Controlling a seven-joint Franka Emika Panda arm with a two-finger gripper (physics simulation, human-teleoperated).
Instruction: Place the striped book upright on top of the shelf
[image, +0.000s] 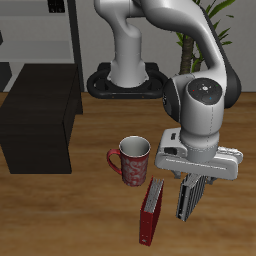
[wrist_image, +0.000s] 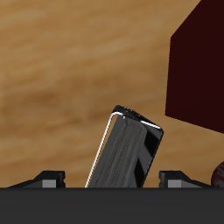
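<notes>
Thin striped book (glossy) between tool's open fingers, beside red book

Worktop: brown wood-grain surface, carrying all items.
Shelf: matte-black boxy cabinet, resting on the worktop towards the back.
Mug: red patterned, upright, near the centre.
Red book: stands just beside the mug, nearer the front edge.
Robot base: at the back.

Glossy striped book, matt black shelf, smooth wood-grain table.
</notes>
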